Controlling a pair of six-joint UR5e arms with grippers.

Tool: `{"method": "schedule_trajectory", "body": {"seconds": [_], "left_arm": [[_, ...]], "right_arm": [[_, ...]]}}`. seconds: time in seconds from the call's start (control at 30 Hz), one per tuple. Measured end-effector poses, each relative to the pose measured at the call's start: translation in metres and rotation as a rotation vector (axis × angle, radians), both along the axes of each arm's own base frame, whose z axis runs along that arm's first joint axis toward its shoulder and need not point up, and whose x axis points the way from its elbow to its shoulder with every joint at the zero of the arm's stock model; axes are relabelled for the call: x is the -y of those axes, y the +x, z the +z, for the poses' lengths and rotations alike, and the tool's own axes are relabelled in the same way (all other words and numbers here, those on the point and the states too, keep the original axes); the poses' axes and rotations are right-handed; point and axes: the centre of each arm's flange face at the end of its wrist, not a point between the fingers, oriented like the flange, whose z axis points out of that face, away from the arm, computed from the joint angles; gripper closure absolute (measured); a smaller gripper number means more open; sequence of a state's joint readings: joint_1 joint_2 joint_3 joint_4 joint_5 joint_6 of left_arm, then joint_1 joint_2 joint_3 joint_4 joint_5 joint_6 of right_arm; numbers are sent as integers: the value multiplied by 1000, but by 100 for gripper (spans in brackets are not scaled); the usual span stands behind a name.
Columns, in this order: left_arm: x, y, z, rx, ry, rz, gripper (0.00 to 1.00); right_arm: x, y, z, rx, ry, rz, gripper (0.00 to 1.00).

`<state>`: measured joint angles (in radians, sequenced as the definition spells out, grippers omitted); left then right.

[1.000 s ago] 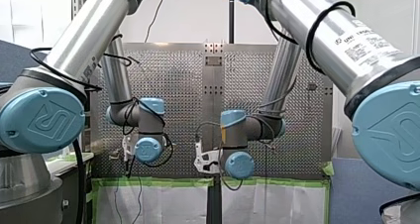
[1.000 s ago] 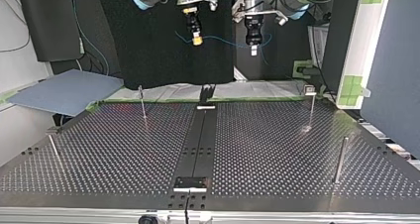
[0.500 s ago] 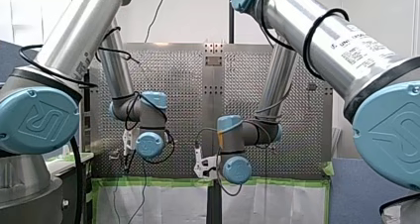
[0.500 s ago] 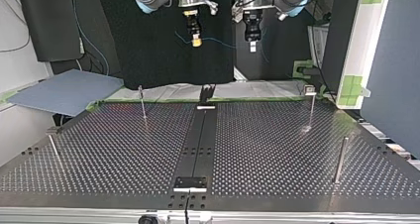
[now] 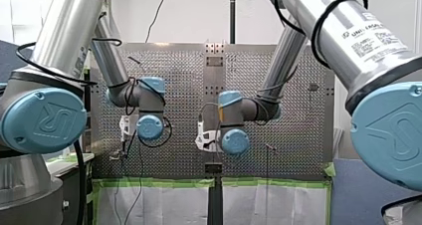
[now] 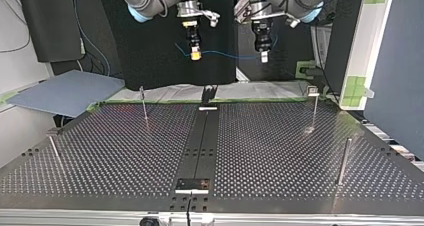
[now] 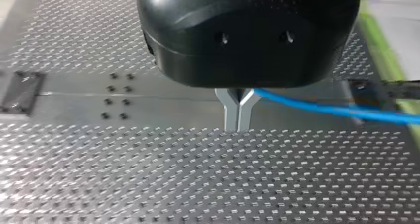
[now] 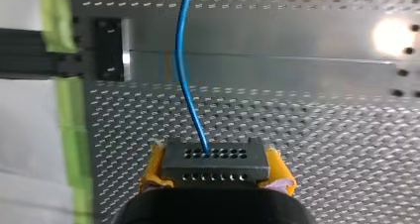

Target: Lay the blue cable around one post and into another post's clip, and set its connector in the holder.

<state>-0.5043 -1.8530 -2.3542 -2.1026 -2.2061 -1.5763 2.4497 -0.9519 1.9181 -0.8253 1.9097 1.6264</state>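
Note:
The blue cable (image 6: 227, 53) hangs in the air between my two grippers, above the table's far edge. My right gripper (image 6: 195, 54), at the top view's left, is shut with its yellow pads (image 8: 154, 167) on the cable's grey connector (image 8: 216, 162). The cable (image 8: 182, 60) runs out ahead of it. My left gripper (image 6: 263, 57) is shut, its metal fingers (image 7: 238, 112) pinching the cable (image 7: 337, 110), which leads off sideways. A black holder (image 6: 208, 96) stands at the far end of the centre rail. Thin posts (image 6: 143, 102) stand on the plate, and one post (image 6: 313, 108) carries a clip (image 6: 313, 90).
Two more posts stand nearer the top view's camera, one (image 6: 343, 161) at its right, one (image 6: 54, 148) at its left. A second black block (image 6: 192, 185) sits at the rail's near end. Green tape (image 8: 67, 110) and white sheeting edge the plate's far side.
Both grippers have come lower in the top view with the cable between them. My left gripper has also shifted toward that view's right, drawing the cable straighter.

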Motion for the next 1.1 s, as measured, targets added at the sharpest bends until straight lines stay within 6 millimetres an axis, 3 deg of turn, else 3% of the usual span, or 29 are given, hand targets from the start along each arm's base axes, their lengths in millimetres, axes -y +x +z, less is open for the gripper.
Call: {"method": "schedule_trajectory", "body": {"seconds": [0.33, 0.8, 1.1], "left_arm": [[-6, 17, 42, 45, -55, 55, 100], [-19, 37, 116, 148, -217, 156, 100], [-48, 51, 165, 213, -284, 241, 100]], "right_arm": [[18, 25, 76, 65, -47, 74, 100], [27, 55, 209, 181, -148, 204, 100], [26, 60, 298, 273, -248, 242, 100]]}}
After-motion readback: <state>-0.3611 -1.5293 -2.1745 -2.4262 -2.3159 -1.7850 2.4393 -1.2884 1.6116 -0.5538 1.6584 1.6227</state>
